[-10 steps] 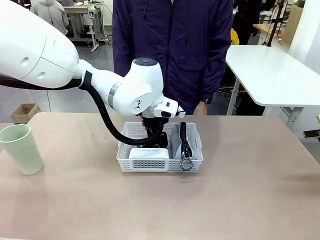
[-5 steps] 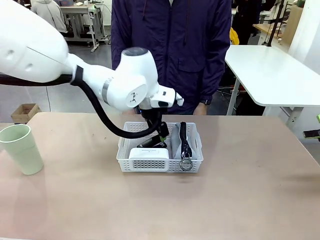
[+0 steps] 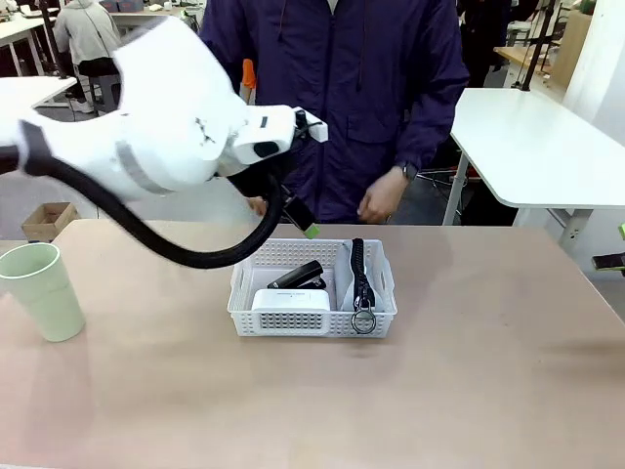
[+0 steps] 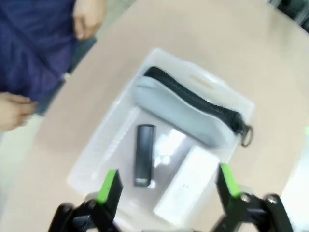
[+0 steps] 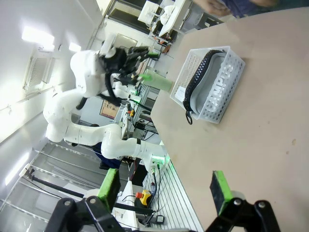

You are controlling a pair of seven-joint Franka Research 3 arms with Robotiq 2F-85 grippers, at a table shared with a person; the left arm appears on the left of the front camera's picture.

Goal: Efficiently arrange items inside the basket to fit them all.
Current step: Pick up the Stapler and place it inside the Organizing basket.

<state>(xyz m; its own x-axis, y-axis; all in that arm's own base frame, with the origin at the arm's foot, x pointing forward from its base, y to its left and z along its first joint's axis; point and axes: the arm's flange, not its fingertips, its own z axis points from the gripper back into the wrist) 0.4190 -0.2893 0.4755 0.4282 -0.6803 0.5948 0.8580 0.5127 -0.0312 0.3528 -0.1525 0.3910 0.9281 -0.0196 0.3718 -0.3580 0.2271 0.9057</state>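
Okay, so starting closest: the right tool (image 5: 165,186) hangs wide open with nothing in it, well apart from the basket (image 3: 312,320).

The cup (image 3: 41,290) is the only item left out. It stands upright on the surface (image 3: 469,391), way off at 9 o'clock from the basket. My guess is it's light, thin-walled and smooth. It's also tapered, so squeezing the outside could let it slide out. I'd pinch the rim with one finger inside and one outside, and go gently.

Inside the basket:
- The clock (image 3: 290,299) lies at the 7 o'clock corner.
- The stapler (image 3: 297,276) is just behind it, towards 11 o'clock.
- The pouch (image 3: 361,278) stands on edge along the 3 o'clock side, zipper up, with its ring hanging at the near wall.

The clock looks stiff and boxy and the stapler small and dense, so neither will give any room. The pouch looks soft, so that's the one to squash aside. Free floor looks tight for the cup, and it may end up on top of things.

The left tool (image 4: 167,184) hovers above the basket around 12 o'clock, fingers spread wide and empty. Past the far edge, the person's hand (image 3: 377,202) hangs near the surface.
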